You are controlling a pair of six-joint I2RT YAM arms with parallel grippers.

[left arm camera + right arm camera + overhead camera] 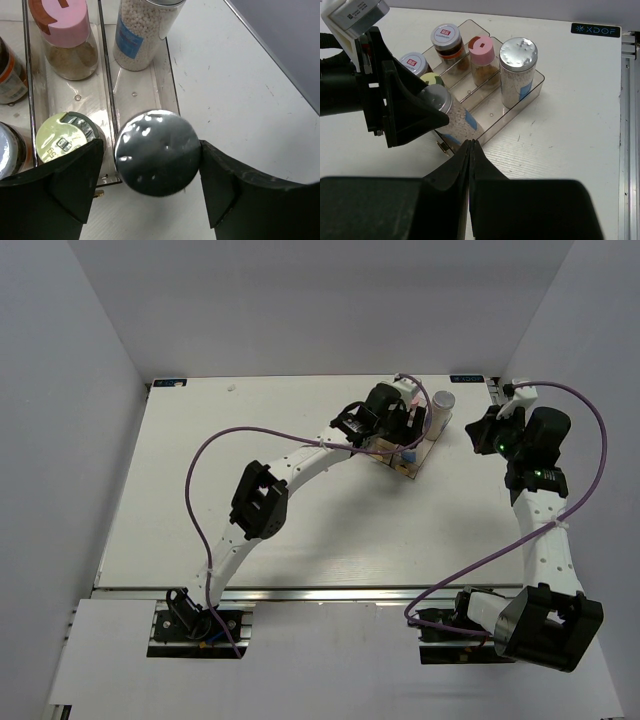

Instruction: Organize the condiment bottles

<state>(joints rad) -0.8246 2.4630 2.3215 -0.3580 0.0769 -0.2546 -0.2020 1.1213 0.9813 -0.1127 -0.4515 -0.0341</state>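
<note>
The clear brownish tray [532, 95] holds the condiment bottles. A silver-lidded white and blue bottle [518, 70] stands at its far end, with a pink-lidded tan one [482, 55] and a dark brown one [446, 40] beside it. A second dark bottle [414, 64] and a pale yellow lid [62, 137] sit nearer. Another silver-lidded bottle [157, 152] leans at the tray's near end. My left gripper [150, 147] is open around its lid, with a gap on the left side. My right gripper [471, 145] is shut and empty, just off the tray's corner.
The tray [415, 465] lies at the back right of the white table [200, 490]. The table's right rail [632, 100] runs close by. My left arm [300, 465] reaches across the middle. A purple cable [590, 420] loops by the right arm.
</note>
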